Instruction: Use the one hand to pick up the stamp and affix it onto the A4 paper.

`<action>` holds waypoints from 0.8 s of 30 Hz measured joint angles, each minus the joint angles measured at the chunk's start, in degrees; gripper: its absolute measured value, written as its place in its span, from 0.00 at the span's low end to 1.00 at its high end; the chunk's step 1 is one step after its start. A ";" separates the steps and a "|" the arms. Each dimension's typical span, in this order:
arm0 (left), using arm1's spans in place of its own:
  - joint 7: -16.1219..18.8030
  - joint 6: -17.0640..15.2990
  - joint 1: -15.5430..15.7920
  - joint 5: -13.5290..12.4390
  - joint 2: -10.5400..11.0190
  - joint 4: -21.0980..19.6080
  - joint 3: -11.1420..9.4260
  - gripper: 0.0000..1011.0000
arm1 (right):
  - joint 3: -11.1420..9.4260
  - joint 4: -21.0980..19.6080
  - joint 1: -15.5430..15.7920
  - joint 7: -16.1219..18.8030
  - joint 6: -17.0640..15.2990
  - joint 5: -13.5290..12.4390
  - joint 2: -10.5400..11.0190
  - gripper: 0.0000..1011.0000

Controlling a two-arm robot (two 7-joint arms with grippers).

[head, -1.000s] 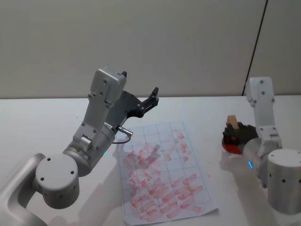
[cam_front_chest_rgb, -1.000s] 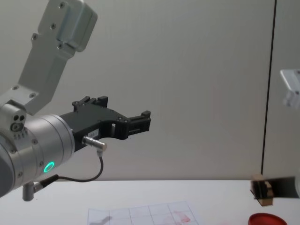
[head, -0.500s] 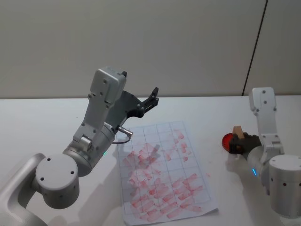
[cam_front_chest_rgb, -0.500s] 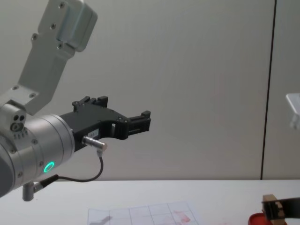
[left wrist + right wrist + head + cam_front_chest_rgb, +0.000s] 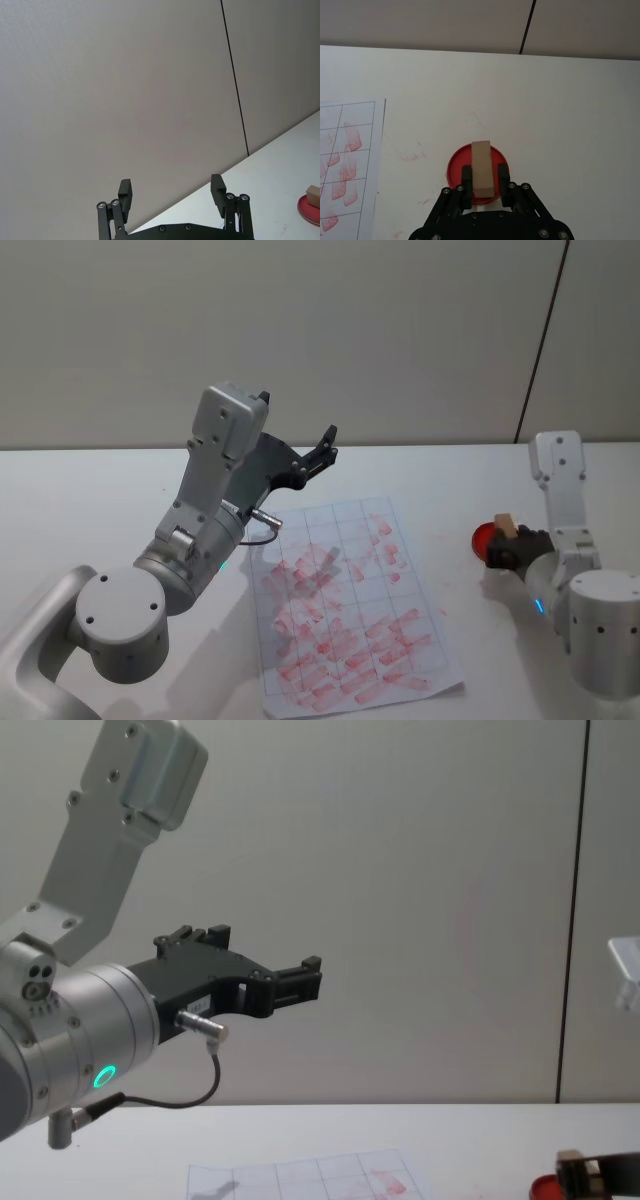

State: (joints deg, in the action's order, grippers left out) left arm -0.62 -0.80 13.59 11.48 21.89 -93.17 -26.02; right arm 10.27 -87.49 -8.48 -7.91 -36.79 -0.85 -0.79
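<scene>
The tan wooden stamp [image 5: 482, 169] stands upright between the fingers [image 5: 466, 181] of my right gripper [image 5: 485, 174], which is opening to let it go. Its lower end sits over the round red ink pad [image 5: 455, 167]; whether it touches the pad is hidden. In the head view the right gripper [image 5: 507, 544] is letting go of the stamp [image 5: 503, 527] at the pad [image 5: 482, 537], on the table's right side. The A4 paper [image 5: 345, 610], gridded and covered in red marks, lies in the middle. My left gripper [image 5: 325, 445] hangs open and raised above the paper's far edge.
The raised left arm [image 5: 215, 495] leans over the paper's left side. The paper's near edge [image 5: 345, 160] lies a short way left of the pad. A white wall with a dark vertical seam [image 5: 540, 340] stands behind the white table [image 5: 90, 490].
My right gripper has come down with the stamp from above the ink pad to the pad's level and drawn slightly towards me. The left arm has not moved.
</scene>
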 joint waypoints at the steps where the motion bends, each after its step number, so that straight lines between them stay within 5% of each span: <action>1: 0.00 0.00 0.00 0.00 0.00 0.00 0.00 0.99 | -0.01 0.11 -0.04 0.08 0.12 0.02 -0.03 0.30; 24: 0.00 0.00 0.00 0.00 0.00 0.00 0.00 0.99 | -0.03 -3.28 1.67 2.09 7.51 1.99 0.19 0.98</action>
State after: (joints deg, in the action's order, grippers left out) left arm -0.62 -0.80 13.59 11.48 21.89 -93.18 -26.02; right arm 10.24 -90.77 -6.81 -5.83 -29.28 1.14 -0.60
